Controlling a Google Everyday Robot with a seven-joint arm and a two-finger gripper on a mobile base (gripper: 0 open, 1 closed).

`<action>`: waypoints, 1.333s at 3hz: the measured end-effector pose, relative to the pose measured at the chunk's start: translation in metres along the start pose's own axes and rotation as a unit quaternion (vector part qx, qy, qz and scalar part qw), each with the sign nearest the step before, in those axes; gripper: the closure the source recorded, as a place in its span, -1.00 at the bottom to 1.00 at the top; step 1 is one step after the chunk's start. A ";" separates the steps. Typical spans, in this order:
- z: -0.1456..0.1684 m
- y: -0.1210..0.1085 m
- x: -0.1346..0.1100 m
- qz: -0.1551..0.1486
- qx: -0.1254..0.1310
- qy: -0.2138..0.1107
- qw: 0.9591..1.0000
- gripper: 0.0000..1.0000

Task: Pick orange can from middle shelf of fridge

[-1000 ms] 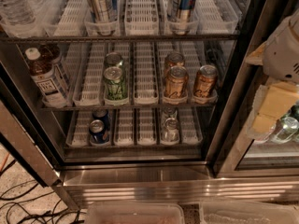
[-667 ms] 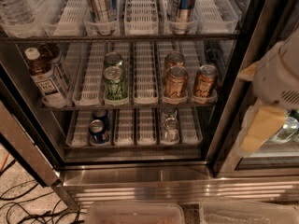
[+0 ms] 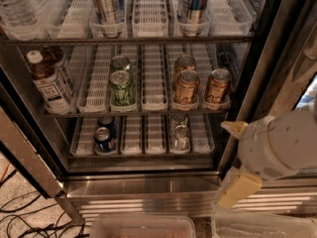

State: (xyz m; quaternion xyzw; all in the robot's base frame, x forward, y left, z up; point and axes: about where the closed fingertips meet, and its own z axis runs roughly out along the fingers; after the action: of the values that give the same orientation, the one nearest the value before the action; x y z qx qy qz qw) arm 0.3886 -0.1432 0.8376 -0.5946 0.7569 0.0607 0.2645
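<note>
Claw (image 3: 236, 158) (spread) low right of orange can (image 3: 217, 86)

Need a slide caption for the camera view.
Open claw hovers outside the fridge, lower right, below three orange cans on the middle shelf.

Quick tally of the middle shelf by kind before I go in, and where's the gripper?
Orange cans: 3
Green cans: 2
Tea bottles: 2
Total: 7
Gripper open, lower right, in front of the fridge.
</note>
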 end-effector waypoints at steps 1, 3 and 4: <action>0.028 -0.002 -0.031 -0.016 0.031 -0.089 0.995 -1.00; 0.027 -0.012 -0.102 0.028 0.056 -0.211 0.975 -1.00; 0.027 -0.012 -0.102 0.028 0.056 -0.211 0.975 -1.00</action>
State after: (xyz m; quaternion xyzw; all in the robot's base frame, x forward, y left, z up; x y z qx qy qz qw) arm 0.4244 -0.0473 0.8655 -0.5313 0.7024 0.1499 0.4492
